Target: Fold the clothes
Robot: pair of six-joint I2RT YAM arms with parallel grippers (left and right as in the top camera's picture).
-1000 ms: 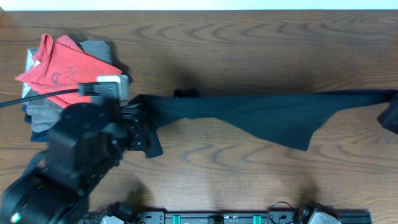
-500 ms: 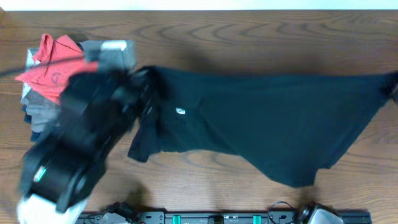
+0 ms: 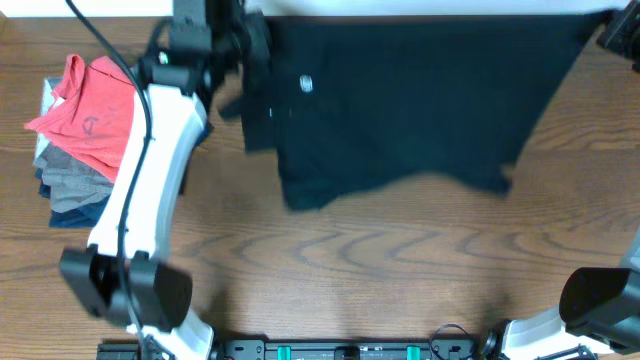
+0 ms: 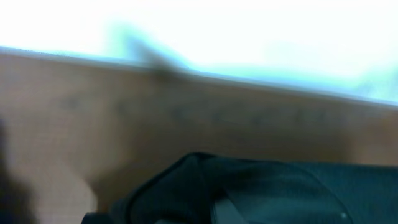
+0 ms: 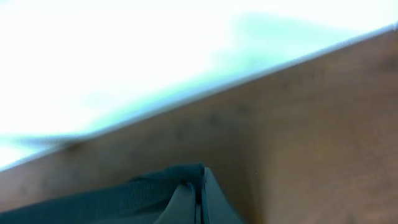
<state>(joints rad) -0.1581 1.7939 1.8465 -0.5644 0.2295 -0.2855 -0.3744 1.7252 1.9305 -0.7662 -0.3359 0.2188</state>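
A black polo shirt [image 3: 400, 110] with a small white chest logo hangs spread across the far half of the table, held up at its two top corners. My left gripper [image 3: 240, 30] is shut on its left corner at the far edge; the dark cloth [image 4: 261, 193] fills the bottom of the left wrist view. My right gripper [image 3: 612, 30] is shut on the right corner at the far right; its fingertips [image 5: 211, 202] pinch the cloth [image 5: 124, 199] in the right wrist view.
A pile of clothes [image 3: 85, 130] with a red shirt on top lies at the far left of the wooden table [image 3: 350, 270]. The table's far edge meets a white wall [image 3: 120, 8]. My left arm [image 3: 140, 190] stretches over the left side.
Both grippers have swung the black shirt from mid-table toward the far edge and lowered it. It has opened from a narrow twisted band into a wide spread sheet.
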